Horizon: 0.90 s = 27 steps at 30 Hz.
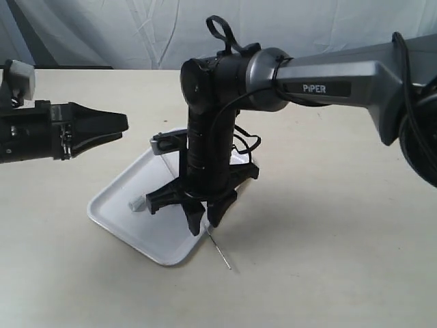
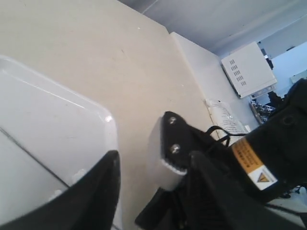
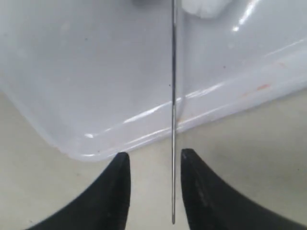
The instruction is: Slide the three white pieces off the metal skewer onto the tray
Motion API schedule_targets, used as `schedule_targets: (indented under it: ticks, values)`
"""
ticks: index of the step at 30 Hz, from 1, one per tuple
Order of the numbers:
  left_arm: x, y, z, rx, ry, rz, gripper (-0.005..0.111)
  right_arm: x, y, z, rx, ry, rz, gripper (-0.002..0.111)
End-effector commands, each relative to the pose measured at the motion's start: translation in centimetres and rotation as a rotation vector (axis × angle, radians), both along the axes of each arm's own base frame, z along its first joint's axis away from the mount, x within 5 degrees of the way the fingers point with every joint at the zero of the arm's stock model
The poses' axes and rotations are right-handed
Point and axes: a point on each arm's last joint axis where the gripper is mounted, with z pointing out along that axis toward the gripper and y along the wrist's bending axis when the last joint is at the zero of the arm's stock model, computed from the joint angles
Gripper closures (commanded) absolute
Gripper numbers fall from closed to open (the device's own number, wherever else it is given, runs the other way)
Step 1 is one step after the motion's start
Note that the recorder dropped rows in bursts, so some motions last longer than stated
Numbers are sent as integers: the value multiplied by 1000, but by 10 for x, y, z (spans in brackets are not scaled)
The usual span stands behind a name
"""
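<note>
The white tray point(image 1: 130, 225) lies on the table. The thin metal skewer point(image 3: 173, 96) rests across the tray's near rim, its tip point(image 1: 224, 260) out over the table. My right gripper point(image 1: 203, 222) points straight down at that rim, open, and the skewer runs between its fingers point(image 3: 117, 187) untouched. One white piece point(image 1: 136, 203) sits on the tray, and a white chunk point(image 3: 205, 6) shows beside the skewer in the right wrist view. The other pieces are hidden by the right arm. My left gripper point(image 1: 121, 125) hovers left of the tray, open and empty.
The right arm point(image 1: 328, 78) reaches in from the right and covers the tray's far half. In the left wrist view, the tray corner point(image 2: 103, 117) and the right arm's grey camera block point(image 2: 168, 153) are close ahead. Bare table surrounds the tray.
</note>
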Motion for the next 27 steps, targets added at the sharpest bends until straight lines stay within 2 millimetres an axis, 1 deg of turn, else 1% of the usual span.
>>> schedule_targets:
  ticks: [1, 3, 6, 8, 10, 12, 14, 15, 17, 18, 19, 20, 21, 22, 23, 24, 25, 26, 27]
  values:
    - [-8, 13, 14, 53, -55, -21, 64, 4, -3, 47, 77, -130, 28, 74]
    - [-15, 14, 26, 89, -99, -46, 66, 5, -7, 68, 82, -193, 47, 74]
    - [-31, 11, 53, 160, -215, -90, 69, -1, -17, 101, 95, -258, 63, 74]
    - [-46, 8, 73, 217, -308, -119, 69, -11, -22, 128, 117, -329, 88, 74]
    - [-66, 4, 96, 285, -419, -143, 69, -27, -23, 163, 194, -439, 115, 74]
    - [-94, -2, 126, 342, -567, -137, 69, -50, -20, 197, 308, -552, 136, 74]
    - [-126, -9, 153, 380, -734, -112, 69, -77, -22, 229, 437, -665, 122, 74]
    - [-143, -12, 165, 391, -822, -94, 69, -86, -24, 238, 479, -705, 116, 74]
    - [-173, -19, 181, 403, -937, -70, 71, -109, -35, 254, 516, -783, 125, 74]
    - [-201, -24, 187, 436, -968, -48, 73, -124, -50, 259, 488, -850, 127, 74]
    - [-211, -26, 188, 427, -976, -40, 73, -131, -61, 261, 462, -901, 125, 74]
    - [-228, -30, 184, 437, -1027, -47, 75, -144, -85, 263, 439, -993, 77, 74]
    - [-235, -31, 182, 441, -1046, -45, 76, -152, -98, 261, 440, -1024, 50, 74]
    - [-246, -33, 175, 447, -1074, -41, 81, -169, -119, 251, 483, -1064, 39, 74]
    - [-249, -34, 171, 447, -1075, -40, 84, -177, -131, 244, 520, -1085, 37, 74]
    - [-246, -32, 163, 457, -1058, 3, 91, -190, -150, 230, 605, -1097, 20, 74]
    - [-243, -30, 160, 468, -1053, 30, 94, -196, -159, 220, 655, -1089, 6, 74]
    - [-235, -26, 152, 489, -1028, 90, 100, -204, -173, 199, 725, -1071, -2, 74]
    - [-229, -22, 143, 509, -1000, 143, 105, -209, -182, 180, 749, -1056, -1, 74]
